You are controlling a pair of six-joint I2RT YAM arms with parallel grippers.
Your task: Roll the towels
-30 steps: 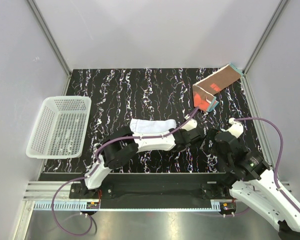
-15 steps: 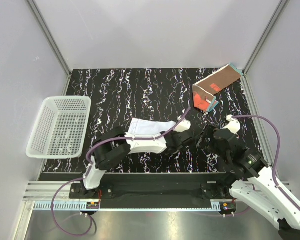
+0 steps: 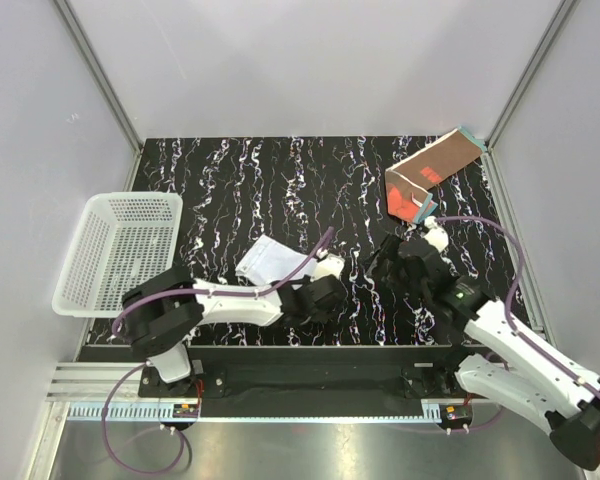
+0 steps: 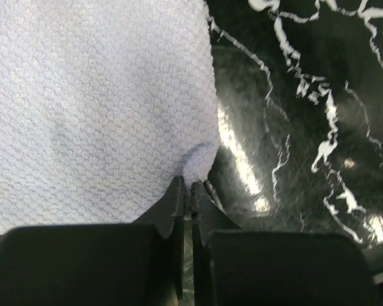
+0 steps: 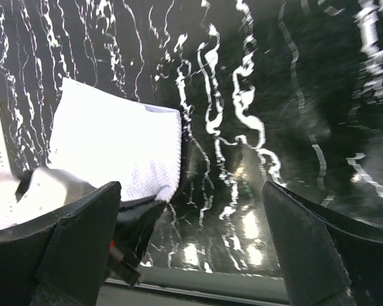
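The white to pale blue towel (image 3: 265,258) lies flat near the table's front middle; it also shows in the left wrist view (image 4: 96,108) and the right wrist view (image 5: 115,137). My left gripper (image 3: 295,283) is shut on the towel's near right corner (image 4: 190,185), low on the table. My right gripper (image 3: 383,255) is open wide and empty (image 5: 191,188), to the right of the white towel and apart from it. The rust-brown towel (image 3: 430,172), with its red-orange patch and teal edge, lies partly folded at the far right corner.
A white perforated basket (image 3: 120,250) stands at the table's left edge. The black marbled table (image 3: 310,190) is enclosed by pale walls at the back and sides. Purple cables arch over both arms.
My left gripper has pulled the white towel to the left and nearer the front edge. My right arm has swung left and forward towards the table's middle.
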